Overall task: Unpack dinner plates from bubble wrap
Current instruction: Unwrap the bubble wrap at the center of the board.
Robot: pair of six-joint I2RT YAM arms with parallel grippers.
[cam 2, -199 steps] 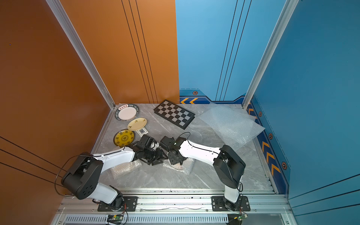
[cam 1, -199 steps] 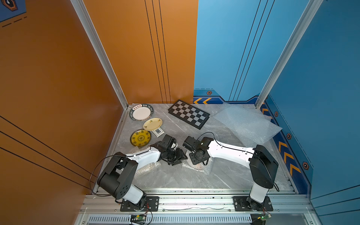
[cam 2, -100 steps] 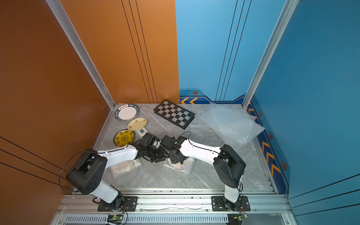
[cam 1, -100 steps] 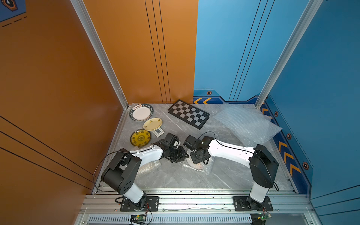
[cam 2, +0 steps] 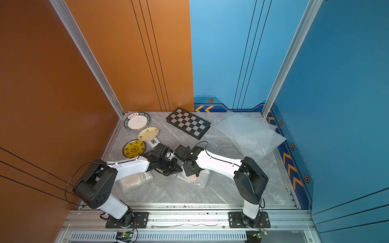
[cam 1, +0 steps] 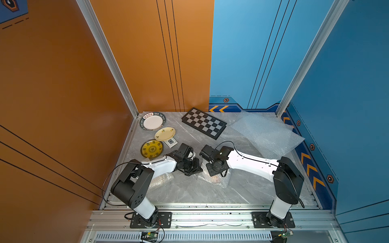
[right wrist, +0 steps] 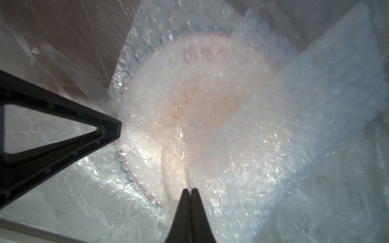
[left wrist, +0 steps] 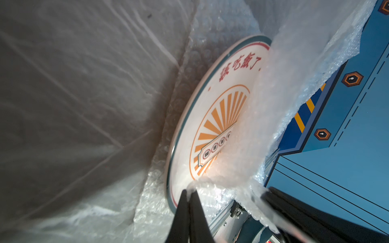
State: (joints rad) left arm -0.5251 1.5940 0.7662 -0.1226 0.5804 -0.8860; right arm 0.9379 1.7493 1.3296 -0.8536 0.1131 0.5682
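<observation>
A white dinner plate with an orange sunburst [left wrist: 212,126] lies half covered by bubble wrap [left wrist: 271,101] at the table's middle front [cam 1: 214,179]. My left gripper [left wrist: 189,191] is shut on a pinched edge of that wrap beside the plate's rim. From the other side, my right gripper [right wrist: 190,190] is shut on a fold of the same bubble wrap [right wrist: 263,130] over the plate [right wrist: 189,90]. The left gripper's fingers [right wrist: 105,130] show in the right wrist view. Three bare plates lie at the back left: lettered rim [cam 1: 153,122], pale yellow [cam 1: 165,133], dark-rimmed yellow [cam 1: 152,149].
A second wrapped bundle [cam 2: 134,181] lies under my left arm. Loose bubble wrap sheets [cam 1: 266,132] are piled at the back right. A checkerboard [cam 1: 203,123] lies at the back centre, and a small white card [cam 1: 171,142] is tucked by the pale yellow plate.
Both grippers have closed from part open onto the wrap. The left gripper has stayed almost in place.
</observation>
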